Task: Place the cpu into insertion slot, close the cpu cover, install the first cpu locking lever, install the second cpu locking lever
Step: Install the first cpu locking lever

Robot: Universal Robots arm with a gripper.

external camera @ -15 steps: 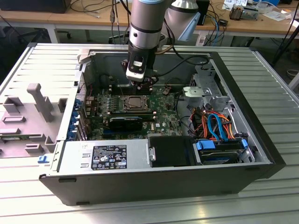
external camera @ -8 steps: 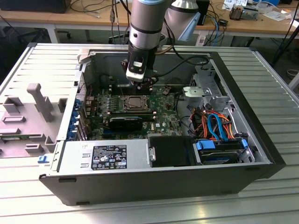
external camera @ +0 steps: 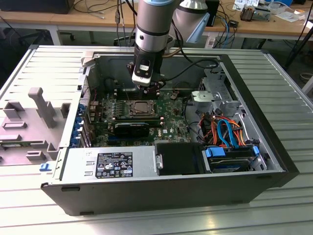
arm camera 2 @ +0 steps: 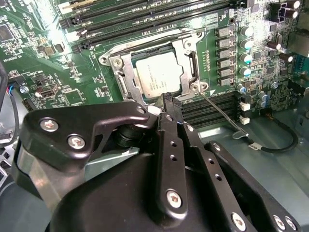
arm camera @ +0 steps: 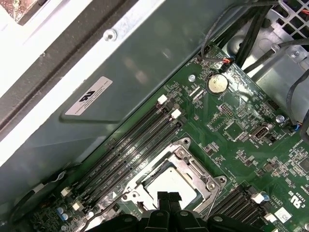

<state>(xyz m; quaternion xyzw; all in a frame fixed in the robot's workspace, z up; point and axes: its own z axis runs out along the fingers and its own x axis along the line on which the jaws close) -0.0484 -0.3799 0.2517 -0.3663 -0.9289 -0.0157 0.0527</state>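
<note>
Open computer case (external camera: 274,147): we saw the cpu (arm camera 2: 157,72) seated, cpu cover (arm camera 2: 126,77) apparently shut, lever (arm camera 2: 219,112) loose; empty, narrow end effector (arm camera: 167,197) at the cpu's twelve o'clock.

Cluttered wooden desks (external camera: 58,19) stand behind ribbed tabletop (external camera: 288,98).

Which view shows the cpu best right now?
The second wrist view: the cpu is close, nearly all its silver top plain. In the first wrist view the gripper hides one edge; in the exterior view it is small.
</note>
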